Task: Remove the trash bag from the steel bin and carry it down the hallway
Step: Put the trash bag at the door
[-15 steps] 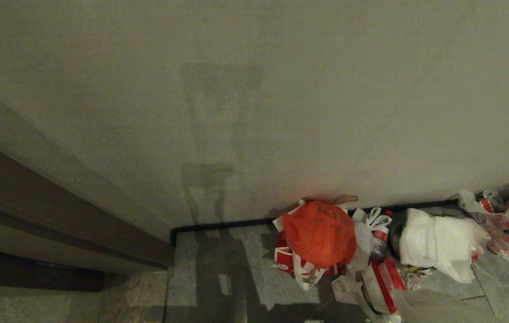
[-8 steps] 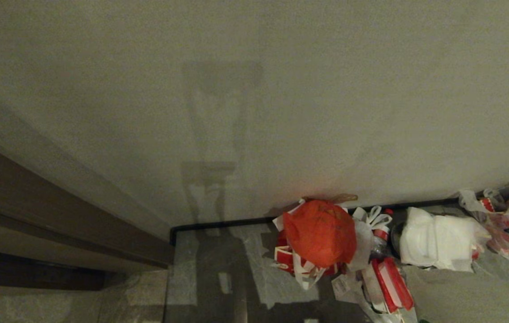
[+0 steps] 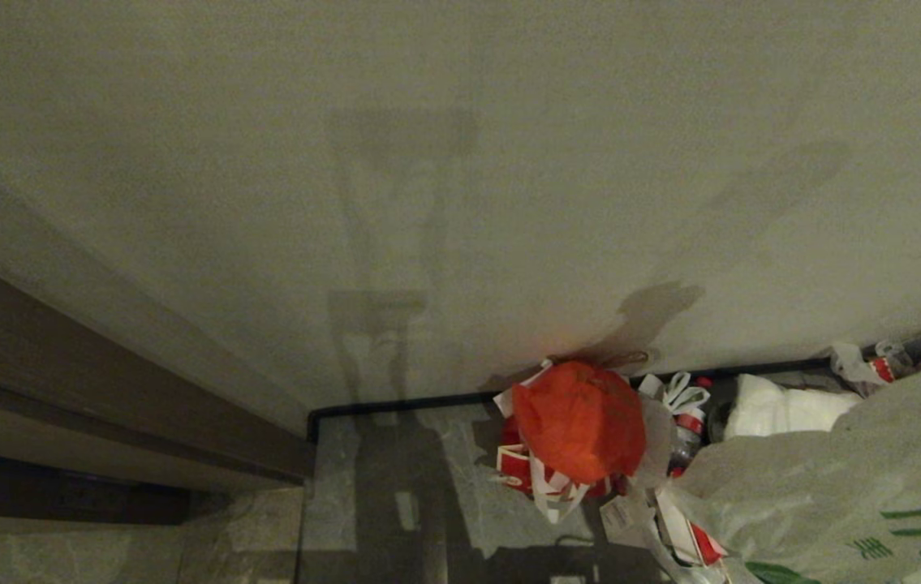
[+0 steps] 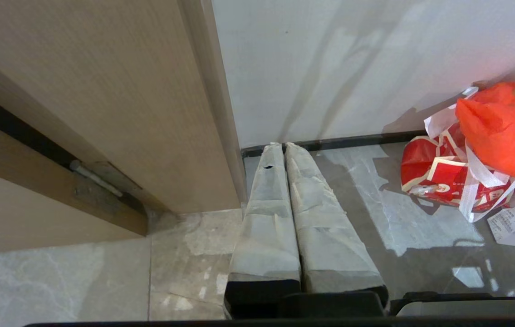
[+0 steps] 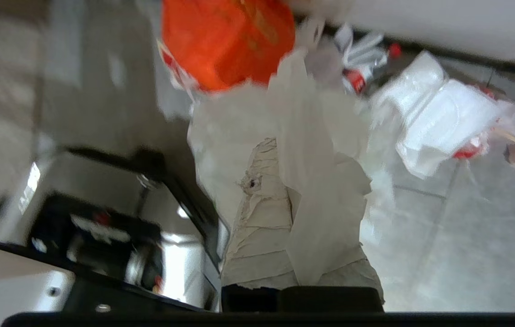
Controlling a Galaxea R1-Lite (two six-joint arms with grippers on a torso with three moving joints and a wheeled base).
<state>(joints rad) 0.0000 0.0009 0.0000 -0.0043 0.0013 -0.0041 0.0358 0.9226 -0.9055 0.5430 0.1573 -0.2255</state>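
Head view: trash bag (image 3: 849, 495) with green printing billowing up at lower right, above the grey floor tiles (image 3: 428, 503); orange-red bag (image 3: 579, 420) piled on red-and-white litter against the black skirting (image 3: 395, 403), white bag (image 3: 785, 408) beside it.

Left wrist view: left gripper (image 4: 283, 146) parked low, taped jaws pressed together and holding nothing, pointing at the skirting beside the door frame (image 4: 212, 104); orange-red bag off to one side.

Right wrist view: right gripper (image 5: 284, 150) with jaws clamped on the trash bag's thin white plastic, draped over the taped fingers (image 5: 262, 218); steel bin (image 5: 103, 218) close beside, blurred.
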